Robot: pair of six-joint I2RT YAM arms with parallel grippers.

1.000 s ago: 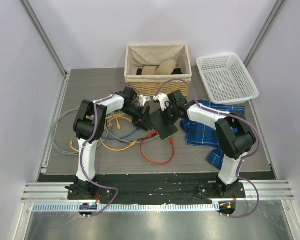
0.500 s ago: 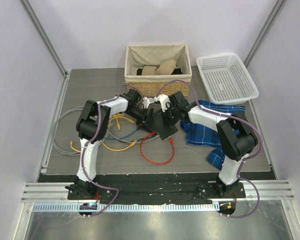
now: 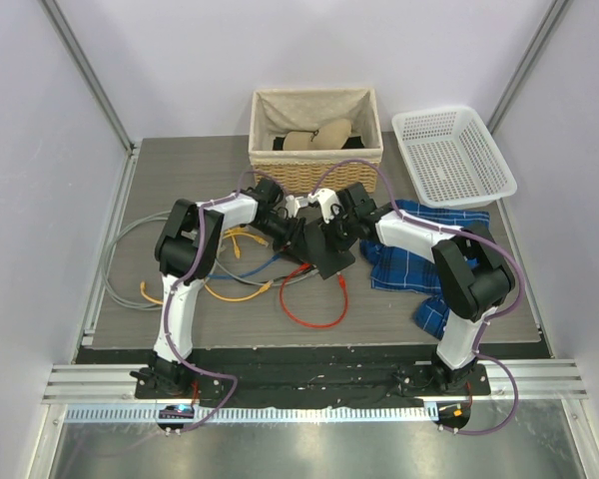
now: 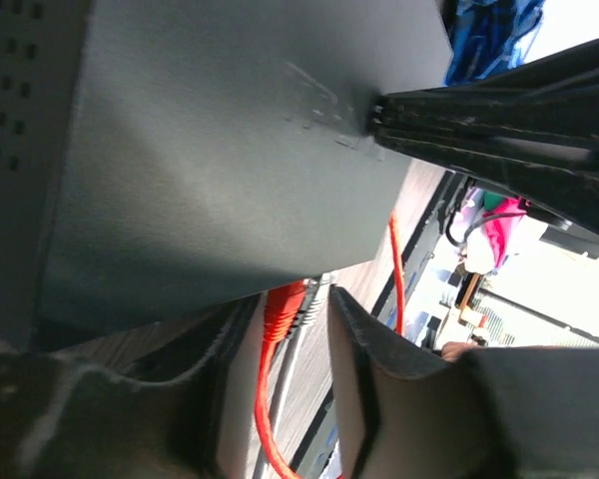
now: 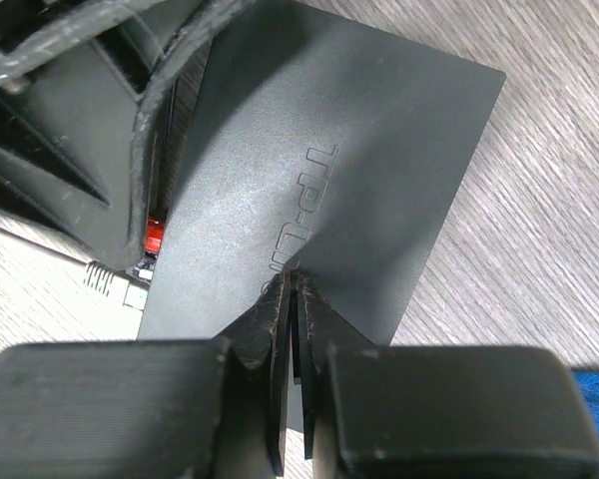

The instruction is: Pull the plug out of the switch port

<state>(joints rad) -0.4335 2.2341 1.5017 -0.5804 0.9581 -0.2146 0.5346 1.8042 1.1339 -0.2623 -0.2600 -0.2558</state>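
Observation:
The switch (image 3: 331, 256) is a flat black box lying mid-table; its top fills the left wrist view (image 4: 230, 150) and the right wrist view (image 5: 339, 170). A red plug (image 4: 285, 304) sits in a port on its edge, with a grey plug (image 4: 317, 297) beside it. My left gripper (image 3: 301, 239) (image 4: 292, 344) straddles both plugs. Its jaws are narrow and still open; one finger (image 4: 364, 349) is right against the grey plug. My right gripper (image 3: 331, 235) (image 5: 295, 284) is shut, its tips pressed down on the switch top.
A wicker basket (image 3: 316, 125) stands behind the arms and a white plastic basket (image 3: 451, 155) at the back right. Blue plaid cloth (image 3: 409, 254) lies right of the switch. Red cable (image 3: 314, 304), yellow cable (image 3: 230, 291) and grey cable (image 3: 120, 259) loop over the left and middle.
My left gripper has moved right up to the switch's port edge and its jaws have narrowed around the plugs. The right gripper has stayed on the switch.

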